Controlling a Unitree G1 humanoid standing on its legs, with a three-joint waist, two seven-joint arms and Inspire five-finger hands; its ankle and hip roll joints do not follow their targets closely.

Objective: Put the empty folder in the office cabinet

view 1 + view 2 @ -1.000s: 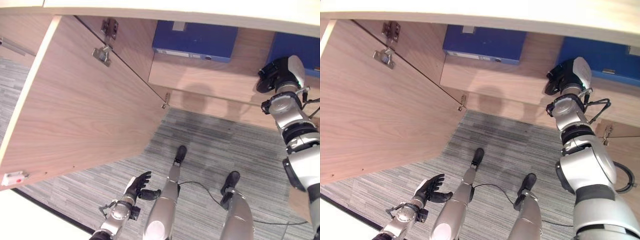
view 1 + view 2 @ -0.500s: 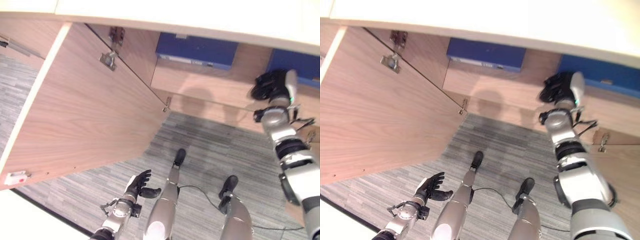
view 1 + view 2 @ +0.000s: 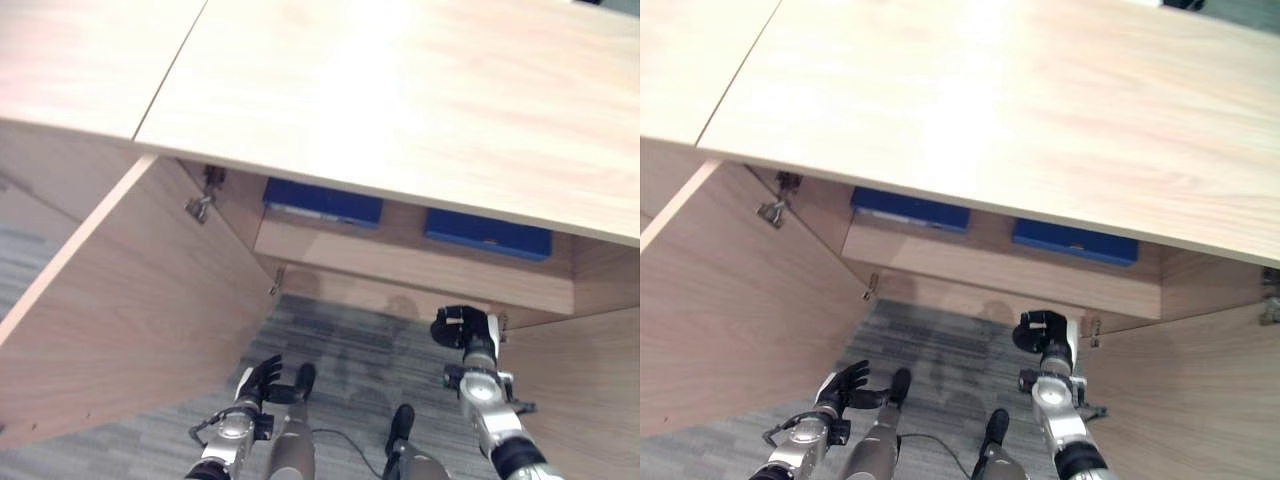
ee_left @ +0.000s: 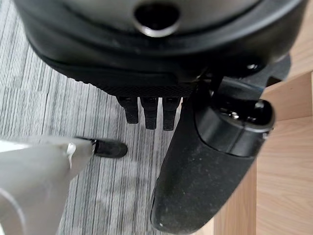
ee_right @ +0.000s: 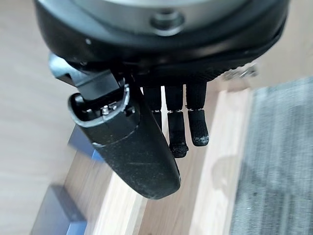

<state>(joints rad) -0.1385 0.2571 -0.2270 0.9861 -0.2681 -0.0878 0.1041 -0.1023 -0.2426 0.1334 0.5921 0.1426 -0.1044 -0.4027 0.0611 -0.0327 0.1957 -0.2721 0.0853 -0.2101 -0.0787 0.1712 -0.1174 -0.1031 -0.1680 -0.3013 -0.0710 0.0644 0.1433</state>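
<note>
Two blue folders lie flat on the shelf inside the open office cabinet (image 3: 400,90), one on the left (image 3: 322,203) and one on the right (image 3: 488,235). My right hand (image 3: 462,327) hangs below and in front of the shelf's front edge, under the right folder, closed and holding nothing. In the right wrist view its fingers (image 5: 178,128) are curled, and beyond them a blue folder (image 5: 80,141) shows on the wood. My left hand (image 3: 262,378) is low over the carpet, open and empty, beside the left door.
The cabinet's left door (image 3: 130,300) stands wide open toward me, and the right door (image 3: 585,390) is open too. The wide light wooden top overhangs the shelf. Grey striped carpet (image 3: 340,340) lies between the doors.
The camera has tilted up and back, so the cabinet top now shows. My right hand has come away from the right folder on the shelf and risen a little. The left hand stays low.
</note>
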